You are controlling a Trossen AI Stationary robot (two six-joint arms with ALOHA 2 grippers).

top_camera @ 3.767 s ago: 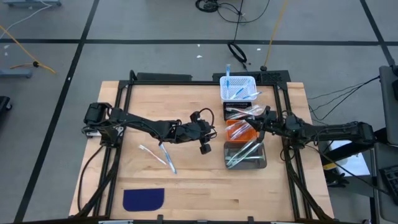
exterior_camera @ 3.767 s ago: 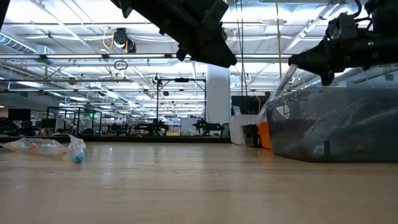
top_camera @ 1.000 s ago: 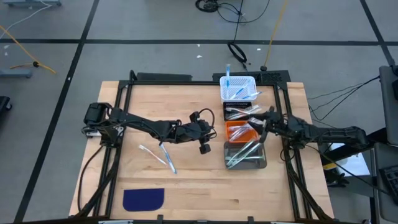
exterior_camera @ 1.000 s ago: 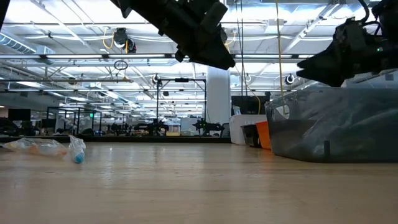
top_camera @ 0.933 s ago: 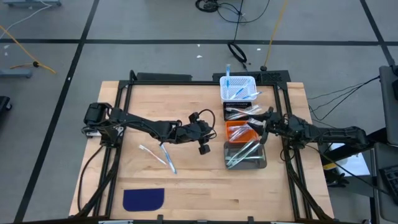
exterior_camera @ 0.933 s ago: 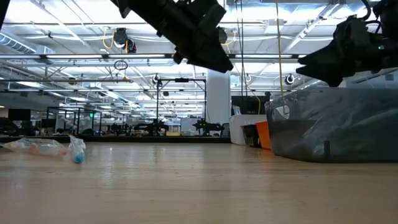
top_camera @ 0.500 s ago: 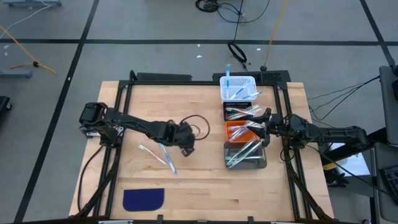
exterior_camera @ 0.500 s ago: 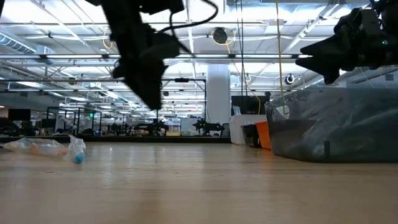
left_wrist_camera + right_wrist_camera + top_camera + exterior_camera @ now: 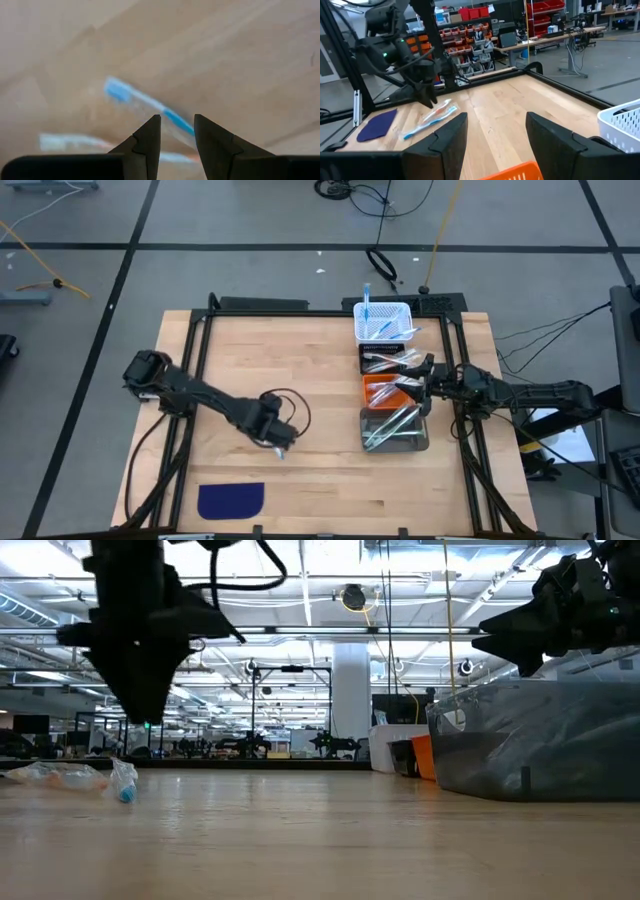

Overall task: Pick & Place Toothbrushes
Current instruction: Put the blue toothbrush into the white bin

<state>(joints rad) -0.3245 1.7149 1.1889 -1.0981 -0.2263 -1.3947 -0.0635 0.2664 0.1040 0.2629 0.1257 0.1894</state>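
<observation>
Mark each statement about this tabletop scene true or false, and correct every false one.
1. The left gripper is open above loose toothbrushes on the table. True.
2. The dark blue cloth lies inside the white basket. False: it lies on the table's near-left part.
3. The right gripper is open. True.
4. The orange bin sits between two other bins in a row. True.
5. The right gripper holds a toothbrush. False: nothing is between its fingers.
</observation>
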